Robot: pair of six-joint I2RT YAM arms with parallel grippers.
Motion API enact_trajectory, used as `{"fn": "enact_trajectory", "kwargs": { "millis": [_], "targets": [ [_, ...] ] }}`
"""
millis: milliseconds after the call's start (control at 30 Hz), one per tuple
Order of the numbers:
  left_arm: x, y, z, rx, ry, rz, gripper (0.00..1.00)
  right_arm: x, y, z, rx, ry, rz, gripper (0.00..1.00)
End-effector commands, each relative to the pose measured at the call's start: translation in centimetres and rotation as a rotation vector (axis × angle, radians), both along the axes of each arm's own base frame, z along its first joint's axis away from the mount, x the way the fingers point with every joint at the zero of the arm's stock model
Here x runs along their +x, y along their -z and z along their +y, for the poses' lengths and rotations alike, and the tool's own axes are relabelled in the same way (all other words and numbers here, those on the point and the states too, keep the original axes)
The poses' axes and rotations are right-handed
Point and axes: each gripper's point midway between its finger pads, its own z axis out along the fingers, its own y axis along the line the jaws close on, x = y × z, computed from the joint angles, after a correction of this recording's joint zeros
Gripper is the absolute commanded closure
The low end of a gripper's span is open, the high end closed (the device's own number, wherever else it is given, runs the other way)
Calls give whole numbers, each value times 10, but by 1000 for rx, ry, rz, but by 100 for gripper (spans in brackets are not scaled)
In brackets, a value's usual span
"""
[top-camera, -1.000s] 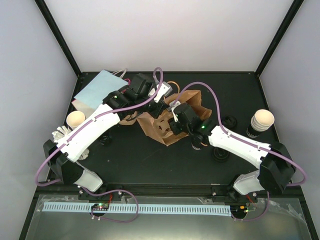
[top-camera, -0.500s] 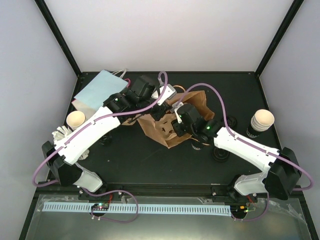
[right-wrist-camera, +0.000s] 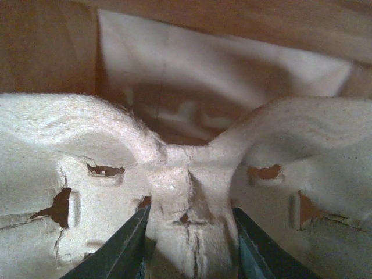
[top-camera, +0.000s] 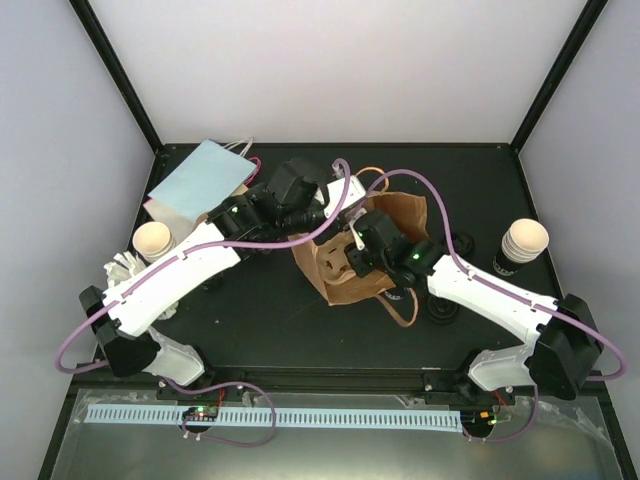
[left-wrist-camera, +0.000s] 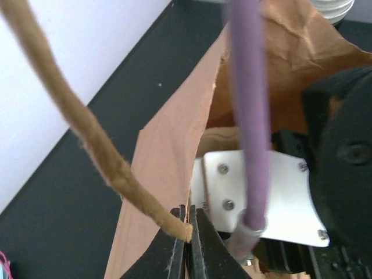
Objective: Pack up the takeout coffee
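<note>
A brown paper bag (top-camera: pixel 375 275) stands open in the middle of the table. My left gripper (left-wrist-camera: pixel 189 232) is shut on the bag's rim (left-wrist-camera: pixel 168 174), right where the rope handle (left-wrist-camera: pixel 87 128) joins it. In the top view it is at the bag's far left edge (top-camera: pixel 328 203). My right gripper (right-wrist-camera: pixel 189 232) is inside the bag, shut on the centre post of a pale moulded-pulp cup carrier (right-wrist-camera: pixel 70 151). In the top view it is over the bag's mouth (top-camera: pixel 352 260). Stacked paper cups stand at the right (top-camera: pixel 524 243) and at the left (top-camera: pixel 152 240).
A flat pale-blue bag (top-camera: pixel 198 177) lies at the back left. Black lids lie right of the brown bag (top-camera: pixel 441 310) (top-camera: pixel 461 243). White crumpled paper (top-camera: pixel 119 268) sits by the left cup stack. My right wrist plate (left-wrist-camera: pixel 261 192) is close beside my left fingers.
My left gripper has pulled the bag's rim to the right and the bag has shifted right and opened wider. My right gripper has stayed in the bag with the carrier.
</note>
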Motion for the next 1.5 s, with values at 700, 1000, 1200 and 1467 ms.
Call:
{"fn": "enact_trajectory", "kwargs": {
  "millis": [700, 1000, 1200, 1467],
  "targets": [
    [-21, -42, -15, -197, 0, 17, 98, 39, -2, -12, 68, 256, -100, 68],
    [-29, -57, -17, -280, 11, 40, 98, 47, 6, 11, 113, 186, -113, 68],
    [-28, -63, -11, -305, -13, 42, 98, 46, 2, 21, 169, 124, -151, 69],
    [-21, -72, -2, -346, -48, 35, 98, 48, 10, 24, 163, 88, -138, 70]
  ]
}}
